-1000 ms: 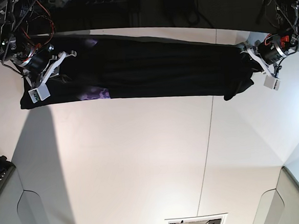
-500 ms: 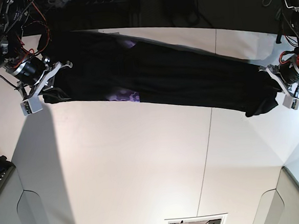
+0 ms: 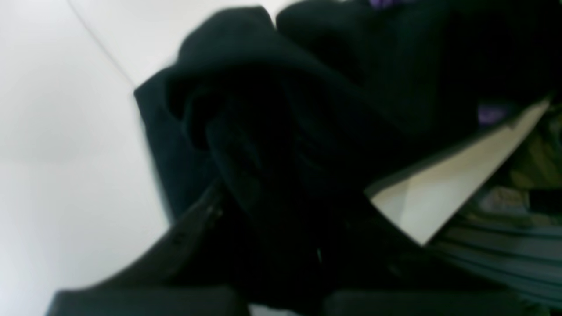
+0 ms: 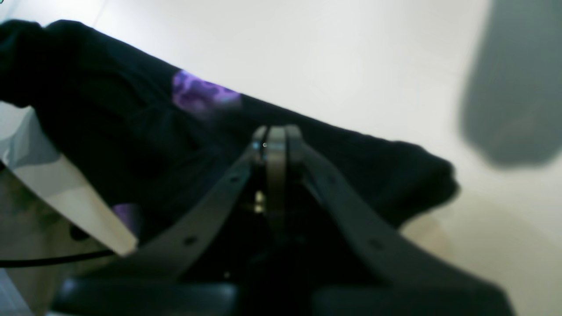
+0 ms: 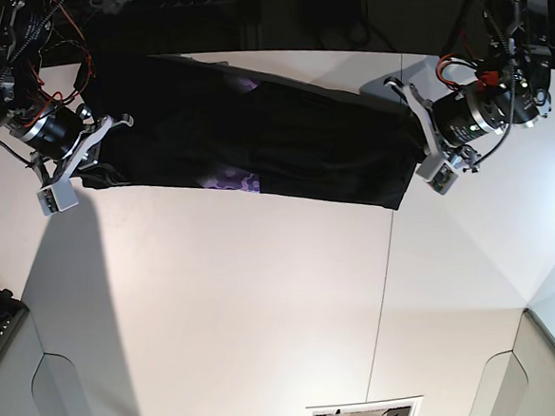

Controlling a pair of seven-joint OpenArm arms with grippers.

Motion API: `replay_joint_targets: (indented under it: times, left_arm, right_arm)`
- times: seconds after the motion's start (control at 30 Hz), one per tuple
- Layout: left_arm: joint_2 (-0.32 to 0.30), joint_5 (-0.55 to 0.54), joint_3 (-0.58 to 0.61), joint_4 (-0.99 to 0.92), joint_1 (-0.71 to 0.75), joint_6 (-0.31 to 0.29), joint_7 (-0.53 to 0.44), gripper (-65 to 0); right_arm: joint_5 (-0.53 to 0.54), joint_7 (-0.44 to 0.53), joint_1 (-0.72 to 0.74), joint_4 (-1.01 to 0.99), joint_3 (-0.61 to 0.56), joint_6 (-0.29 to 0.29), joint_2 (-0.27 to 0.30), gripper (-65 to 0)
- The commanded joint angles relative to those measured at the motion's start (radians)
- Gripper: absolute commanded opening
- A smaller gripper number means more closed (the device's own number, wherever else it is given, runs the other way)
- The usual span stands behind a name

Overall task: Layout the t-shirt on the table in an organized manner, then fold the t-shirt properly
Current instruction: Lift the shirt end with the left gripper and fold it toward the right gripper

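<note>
The black t-shirt hangs stretched as a long band over the far part of the white table, between both grippers. Its purple patch shows on the lower edge. In the base view, my right gripper holds the shirt's left end. The right wrist view shows the fingertips pressed together on black cloth, with the purple patch just beyond. My left gripper grips the bunched right end. In the left wrist view the t-shirt fills the middle of the frame and buries the fingertips.
A thin dark seam runs across the table. Grey bins stand at the near left and near right corners. A small white frame lies at the front edge. Cables and dark gear sit behind the table.
My left gripper has swung inward and up toward the table's middle with its end of the shirt, so the band is shorter. The right gripper has held its place over the last half second.
</note>
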Motion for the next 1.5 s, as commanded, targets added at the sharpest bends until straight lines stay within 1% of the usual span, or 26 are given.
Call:
replay_joint_targets:
  times: [0.0, 0.1, 0.23, 0.27, 0.37, 0.47, 0.5, 0.53, 0.57, 0.63, 0.73, 0.8, 0.9, 1.0, 1.1, 1.13, 1.17, 1.2, 1.27, 1.3, 1.4, 1.47]
  left_arm:
    - [0.005, 0.007, 0.009, 0.014, -0.011, -0.006, -0.046, -65.0]
    - [0.053, 0.034, 0.042, 0.013, -0.016, -0.006, -0.051, -65.0]
    - [0.095, 0.034, 0.071, 0.011, -0.019, -0.006, -0.052, -65.0]
    - [0.106, 0.034, 0.076, 0.011, -0.02, -0.006, -0.057, -64.0]
    - [0.139, 0.038, 0.084, 0.01, -0.022, -0.006, -0.069, -51.0]
    - [0.166, 0.041, 0.084, 0.005, -0.022, -0.006, -0.071, -35.1]
    - [0.172, 0.041, 0.086, 0.005, -0.022, -0.006, -0.071, -30.7]
    - [0.174, 0.04, 0.089, 0.005, -0.023, -0.006, -0.072, -28.5]
    - [0.177, 0.04, 0.091, 0.005, -0.022, -0.006, -0.082, -28.4]
    - [0.177, 0.024, 0.099, 0.006, -0.023, -0.006, -0.093, -28.4]
    - [0.182, -0.06, 0.112, 0.006, -0.024, -0.006, -0.093, -28.4]
    - [0.199, -0.119, 0.127, 0.006, -0.024, -0.006, -0.085, -28.4]
    - [0.238, -0.179, 0.168, 0.006, -0.024, -0.006, -0.06, -28.5]
    - [0.273, -0.187, 0.216, 0.006, -0.025, -0.006, -0.058, -28.5]
    - [0.287, -0.182, 0.217, 0.006, -0.041, -0.006, -0.058, -28.6]
    - [0.287, -0.176, 0.206, 0.007, -0.051, -0.006, -0.058, -30.1]
    - [0.287, -0.17, 0.187, 0.011, -0.061, -0.006, -0.057, -34.0]
    - [0.286, -0.164, 0.159, 0.016, -0.069, -0.006, -0.056, -41.0]
    - [0.286, -0.154, 0.09, 0.021, -0.079, -0.006, -0.043, -57.6]
    - [0.286, -0.153, 0.058, 0.021, -0.08, -0.006, -0.032, -64.1]
    - [0.282, -0.151, 0.018, 0.019, -0.062, -0.006, 0.038, -65.0]
    - [0.275, -0.129, 0.027, 0.013, -0.035, -0.006, 0.042, -65.0]
  right_arm:
    - [0.021, 0.019, 0.01, 0.019, 0.018, 0.006, 0.011, -65.0]
    - [0.052, 0.013, 0.01, 0.02, 0.049, 0.006, 0.011, -65.0]
    - [0.064, 0.004, 0.01, 0.019, 0.073, 0.006, 0.011, -65.0]
    - [0.064, 0.004, 0.008, 0.02, 0.076, 0.006, 0.011, -65.0]
    - [0.067, -0.003, 0.008, 0.019, 0.076, 0.006, 0.011, -65.0]
    - [0.072, -0.003, 0.008, 0.019, 0.076, 0.006, 0.01, -65.0]
    - [0.072, -0.003, 0.008, 0.019, 0.076, 0.006, 0.011, -65.0]
    - [0.072, -0.002, 0.008, 0.019, 0.076, 0.006, 0.01, -65.0]
    - [0.072, -0.002, 0.008, 0.019, 0.076, 0.006, 0.01, -65.0]
    - [0.072, -0.002, 0.008, 0.019, 0.076, 0.006, 0.01, -65.0]
    - [0.072, -0.002, 0.008, 0.019, 0.076, 0.006, 0.01, -65.0]
    - [0.072, -0.002, 0.008, 0.019, 0.076, 0.006, 0.01, -65.0]
    - [0.072, -0.002, 0.008, 0.019, 0.076, 0.006, 0.01, -65.0]
    - [0.071, -0.002, 0.008, 0.019, 0.076, 0.006, 0.01, -65.0]
    - [0.064, -0.002, 0.008, 0.019, 0.076, 0.006, 0.011, -65.0]
    - [0.063, -0.002, 0.008, 0.019, 0.076, 0.006, 0.011, -65.0]
    - [0.06, -0.002, 0.008, 0.019, 0.076, 0.006, 0.011, -65.0]
    - [0.06, -0.003, 0.008, 0.019, 0.076, 0.006, 0.011, -65.0]
    - [0.06, -0.003, 0.008, 0.019, 0.076, 0.007, 0.011, -65.0]
    - [0.06, -0.003, 0.008, 0.019, 0.076, 0.007, 0.011, -65.0]
    - [0.06, -0.002, 0.008, 0.019, 0.076, 0.007, 0.011, -65.0]
    - [0.06, -0.001, 0.008, 0.019, 0.076, 0.007, 0.01, -65.0]
